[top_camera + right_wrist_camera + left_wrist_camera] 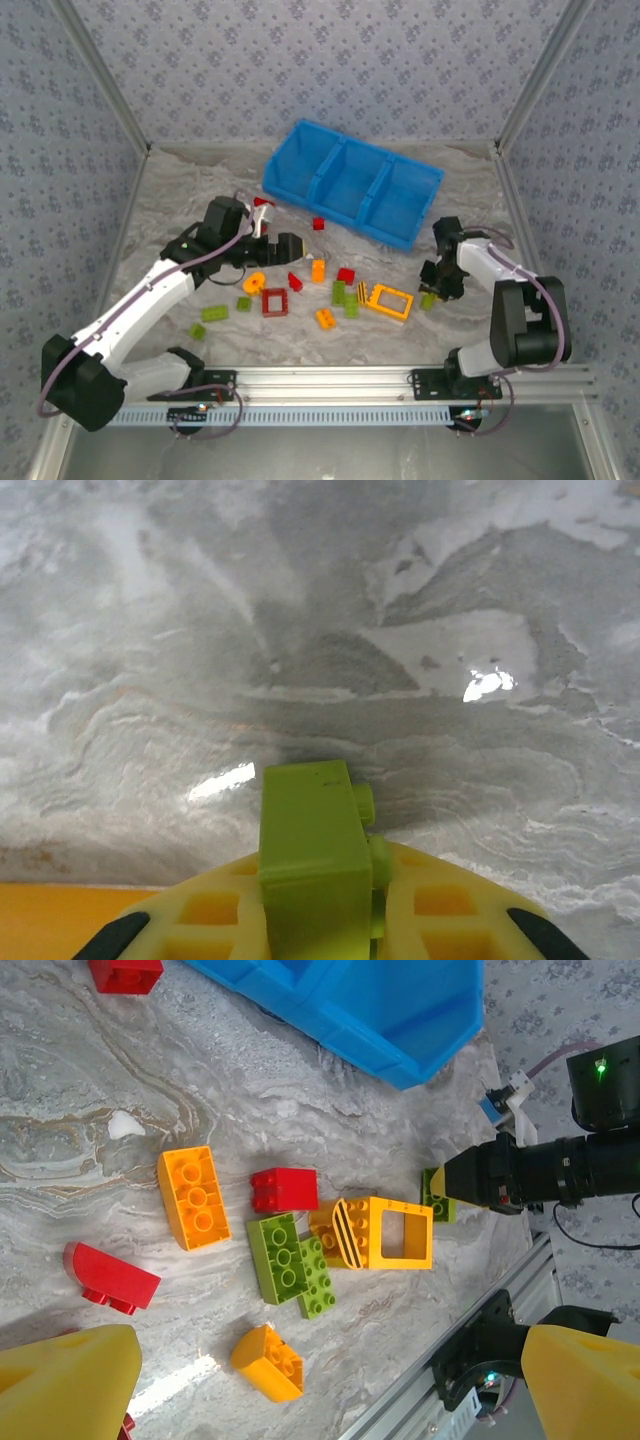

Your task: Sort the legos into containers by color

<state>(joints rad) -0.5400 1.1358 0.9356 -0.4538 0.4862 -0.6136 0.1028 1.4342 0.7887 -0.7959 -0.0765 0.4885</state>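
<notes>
Barely begun: blue bin [287, 160] looks empty, bricks [345, 298] lie scattered; right claw [320, 920] clamps a green brick [308, 840], left claw [293, 244] stands apart.

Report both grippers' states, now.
Left gripper: open, holding nothing.
Right gripper: closed on a green brick.

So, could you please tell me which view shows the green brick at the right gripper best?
Right wrist: the green brick sits close and sharp, clamped between yellow fingers. Top external shows the brick tiny; left wrist shows it small and half hidden.
</notes>
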